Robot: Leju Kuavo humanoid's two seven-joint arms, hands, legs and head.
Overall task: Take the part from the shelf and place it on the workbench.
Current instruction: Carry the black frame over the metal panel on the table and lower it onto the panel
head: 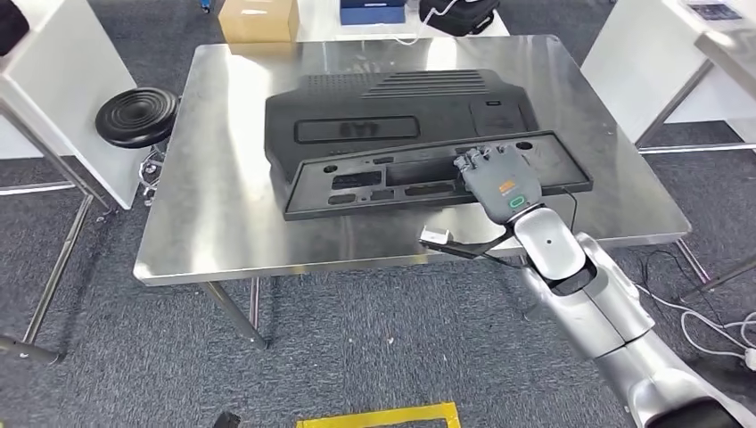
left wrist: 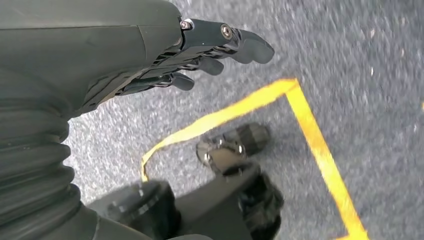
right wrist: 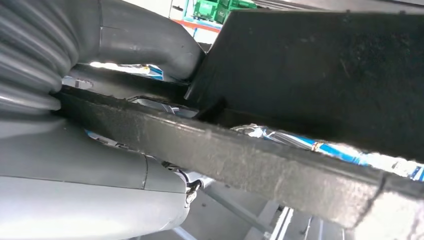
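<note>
Left of the workbench point(head: 223, 178) I see a round black stool point(head: 136, 116), tucked just beside the bench's left edge. Far side, off the bench: a cardboard box point(head: 258, 18) and a blue box point(head: 370, 11); any printing is too small to read.

On the steel top, a large black ribbed housing point(head: 392, 107) sits centre-back; embossed lettering in its recessed panel isn't legible.

The part point(head: 428, 174) is a long flat black plastic frame with rectangular cutouts and a raised rim, held in the air in front of the housing. My right hand point(head: 499, 178) grips it near its right end; the right wrist view has the thumb point(right wrist: 150, 45) pressed on the panel, edge running between thumb and palm.

Bare steel in front of the part and to both sides.

Left hand point(left wrist: 200, 55) hangs over carpet and yellow floor tape point(left wrist: 300, 110), fingers loosely extended, holding nothing.
</note>
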